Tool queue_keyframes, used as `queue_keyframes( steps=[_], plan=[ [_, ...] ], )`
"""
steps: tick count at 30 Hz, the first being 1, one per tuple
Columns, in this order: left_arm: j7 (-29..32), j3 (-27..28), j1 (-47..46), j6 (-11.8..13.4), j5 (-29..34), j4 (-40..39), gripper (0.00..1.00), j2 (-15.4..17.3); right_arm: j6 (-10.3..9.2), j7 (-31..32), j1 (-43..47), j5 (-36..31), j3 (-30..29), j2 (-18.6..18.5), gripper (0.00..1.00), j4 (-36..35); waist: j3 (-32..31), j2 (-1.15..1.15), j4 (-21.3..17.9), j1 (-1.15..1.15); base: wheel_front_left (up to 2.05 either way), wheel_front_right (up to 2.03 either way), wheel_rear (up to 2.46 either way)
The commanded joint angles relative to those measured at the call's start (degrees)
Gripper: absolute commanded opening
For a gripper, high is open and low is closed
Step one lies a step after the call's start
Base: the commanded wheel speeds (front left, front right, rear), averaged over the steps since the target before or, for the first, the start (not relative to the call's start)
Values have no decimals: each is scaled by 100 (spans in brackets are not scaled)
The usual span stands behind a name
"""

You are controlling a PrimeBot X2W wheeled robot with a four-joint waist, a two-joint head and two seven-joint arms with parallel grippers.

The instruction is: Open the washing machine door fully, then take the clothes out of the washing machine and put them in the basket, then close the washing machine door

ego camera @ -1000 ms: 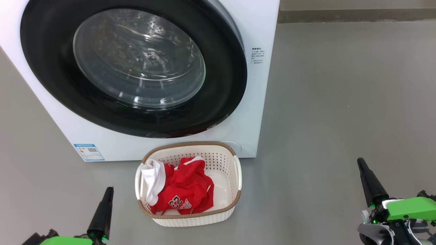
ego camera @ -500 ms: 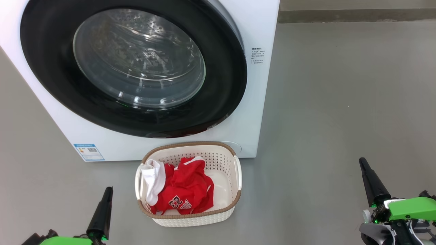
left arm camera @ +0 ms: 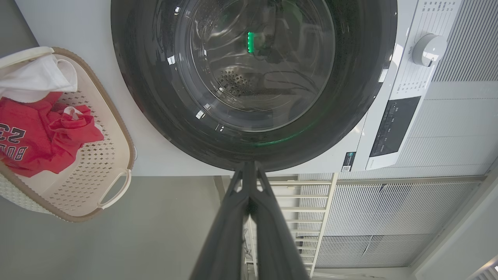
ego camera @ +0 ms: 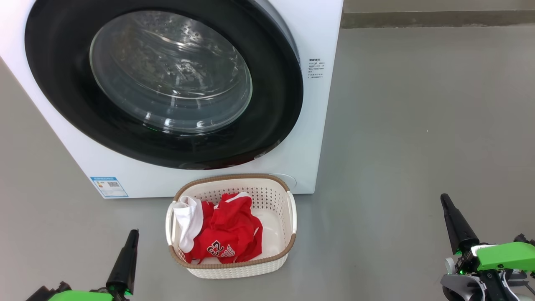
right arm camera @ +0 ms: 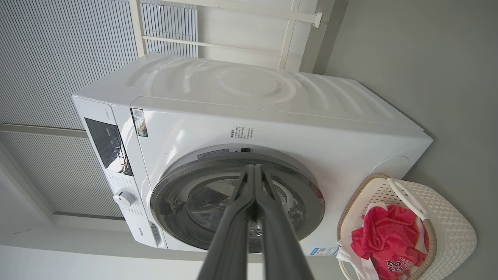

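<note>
Grey floor point(ego camera: 418, 125) all round, with slatted wall panels point(right arm camera: 58, 58) behind the machine. From my remote seat I've got the washing machine point(ego camera: 319, 37) up close. The washing machine door point(ego camera: 276, 125) sits flush against its front, glossy black rim all the way round, and I can see the perforated drum through the glass bowl. A blue label sticker point(ego camera: 108, 187) is down at the lower left corner of the white front. The left wrist cam catches the round knob point(left arm camera: 429, 48) on the control panel.

The basket point(ego camera: 234, 271) stands on the floor just in front of the machine, under the lower edge of the door. The clothes point(ego camera: 230, 234) are piled inside it: red jersey with the black 23 showing, plus some white fabric hanging over the left end of the rim.

The left end effector point(ego camera: 134, 232) hangs over the floor near the basket's left side, not touching it, fingers clenched together on nothing. The right end effector point(ego camera: 444, 196) is well off to the right over bare floor. It's clenched tip to tip too, with nothing in it.
</note>
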Motion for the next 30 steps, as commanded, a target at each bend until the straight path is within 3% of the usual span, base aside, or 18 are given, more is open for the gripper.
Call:
queue_keyframes(
  steps=[1, 30],
  plan=[
    [20, 205, -229, 3, 41, -116, 0, 67, -4, 23, -232, -16, 108, -46, 0, -147, 0, 0, 0, 0, 0, 0, 0],
    [48, 241, -232, 3, 70, -115, 0, 42, -4, 54, -236, -49, 69, -19, 0, -145, 0, 0, 0, 0, 0, 0, 0]
  ],
)
